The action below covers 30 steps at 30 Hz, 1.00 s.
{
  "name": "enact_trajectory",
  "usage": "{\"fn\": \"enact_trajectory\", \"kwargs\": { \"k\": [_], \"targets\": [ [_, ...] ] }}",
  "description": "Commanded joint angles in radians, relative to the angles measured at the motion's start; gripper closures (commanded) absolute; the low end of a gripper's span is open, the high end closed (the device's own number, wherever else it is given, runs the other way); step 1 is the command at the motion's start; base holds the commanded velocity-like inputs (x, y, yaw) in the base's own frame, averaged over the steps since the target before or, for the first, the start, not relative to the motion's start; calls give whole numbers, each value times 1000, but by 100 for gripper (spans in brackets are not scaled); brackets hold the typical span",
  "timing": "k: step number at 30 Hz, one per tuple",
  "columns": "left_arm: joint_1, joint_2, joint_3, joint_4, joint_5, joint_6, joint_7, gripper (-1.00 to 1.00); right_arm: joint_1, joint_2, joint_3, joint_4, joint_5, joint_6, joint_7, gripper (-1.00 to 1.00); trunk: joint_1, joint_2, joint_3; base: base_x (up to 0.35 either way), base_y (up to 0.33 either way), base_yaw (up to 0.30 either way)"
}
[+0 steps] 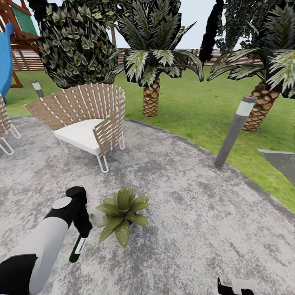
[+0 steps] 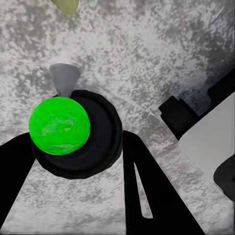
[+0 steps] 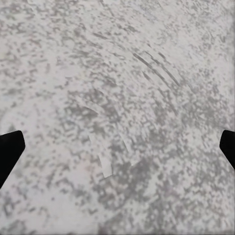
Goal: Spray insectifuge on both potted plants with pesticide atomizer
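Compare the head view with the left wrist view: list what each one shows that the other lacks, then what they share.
Head view alone: the wicker chair, the palm trunk, the grey bollard light, the lawn and most of the potted plant.

Left wrist view alone: the bottle's bright green round end, seen end-on.

Both: the pesticide atomizer in the left gripper, and the grey stone patio.

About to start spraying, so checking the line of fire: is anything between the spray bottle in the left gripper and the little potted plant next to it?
Nothing visible. The spray bottle hangs in the left gripper right beside the potted plant, with bare stone patio between them.
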Motion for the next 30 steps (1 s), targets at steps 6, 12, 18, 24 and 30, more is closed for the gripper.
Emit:
{"fn": "enact_trajectory", "kwargs": {
  "k": [6, 12, 18, 24, 30],
  "targets": [
    [65, 17, 4, -8, -8, 11, -9, 100, -1, -1, -4, 2, 12, -3, -6, -100, 0, 0, -1, 0, 0, -6],
    [93, 11, 6, -16, -6, 11, -9, 100, -1, -5, -4, 2, 13, -3, -6, -100, 0, 0, -1, 0, 0, 0],
    [93, 15, 20, -19, -6, 13, -9, 100, -1, -6, -4, 2, 14, -3, -6, -100, 0, 0, -1, -59, 5, 0],
    [90, 17, 33, -21, -7, 14, -9, 100, -1, -3, -4, 2, 12, -3, -6, -100, 0, 0, -1, -266, 135, 0],
    [83, 8, 34, -56, -7, 20, -9, 100, -1, -3, -5, 2, 11, -3, -6, -100, 0, 0, -1, 103, 294, -49]
  ]
}}
